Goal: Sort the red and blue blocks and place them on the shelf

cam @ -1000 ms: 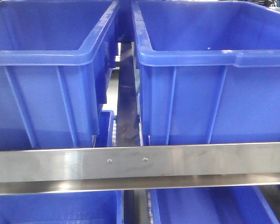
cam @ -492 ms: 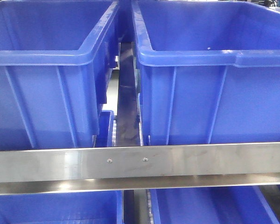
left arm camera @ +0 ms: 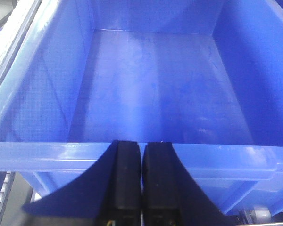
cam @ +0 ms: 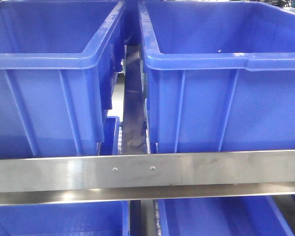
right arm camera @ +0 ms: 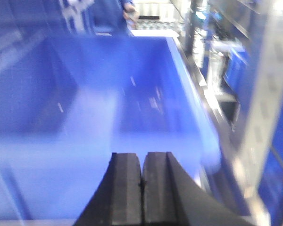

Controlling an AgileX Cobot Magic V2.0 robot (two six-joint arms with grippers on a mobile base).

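So both claws are hovering clenched and empty, no cubes showing.
Left gripper [left arm camera: 141, 155] and right gripper [right arm camera: 142, 165] are each sitting just short of a big blue plastic bin [left arm camera: 151, 94], probably lining up.

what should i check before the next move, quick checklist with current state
1. Left gripper empty: ok, fingers pressed together with nothing between, over a blue bin.
2. Right gripper empty: ok, closed on nothing.
3. Red and blue blocks located: not ok, neither appears in any view.
4. Left bin interior free: ok, floor bare.
5. Right wrist view sharp: not ok, blurred.
6. Shelf rail unobstructed: ok, two bins sit behind it.
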